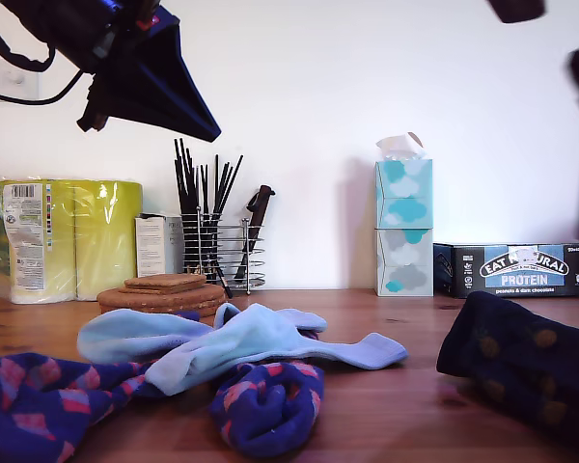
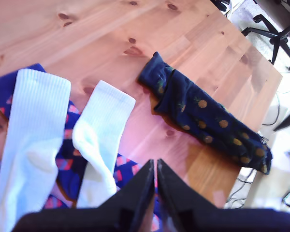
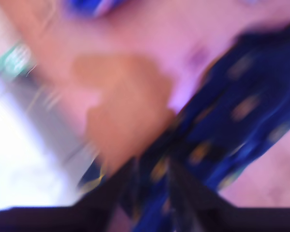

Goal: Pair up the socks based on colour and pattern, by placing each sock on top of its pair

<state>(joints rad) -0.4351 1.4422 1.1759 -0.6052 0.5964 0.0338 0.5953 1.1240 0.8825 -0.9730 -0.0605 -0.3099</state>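
My first gripper hangs high above the wooden bench, its jaws pressed together with nothing between them. In the exterior view it is the dark wedge at the upper left, well clear of everything below.

Under it lie two pale blue socks, side by side and a little apart, both spread across the blue-purple socks with pink-red diamonds that show between and around them. In the exterior view the pale blue ones are draped over the diamond socks, which reach the front bench edge.

The navy spotted socks lie apart from that heap, stretched toward a bench corner, one end close to the bench edge. Whether this is one sock or two stacked, I cannot tell. In the exterior view the dark bundle sits at the right.

My second gripper is low over navy spotted cloth; the picture is badly smeared, and the fabric seems to run in between the jaws, but I cannot tell whether they have closed on it.

Along the back edge stand a wire utensil caddy, stacked cork mats, yellow-wrapped rolls, tissue boxes and a protein bar box.
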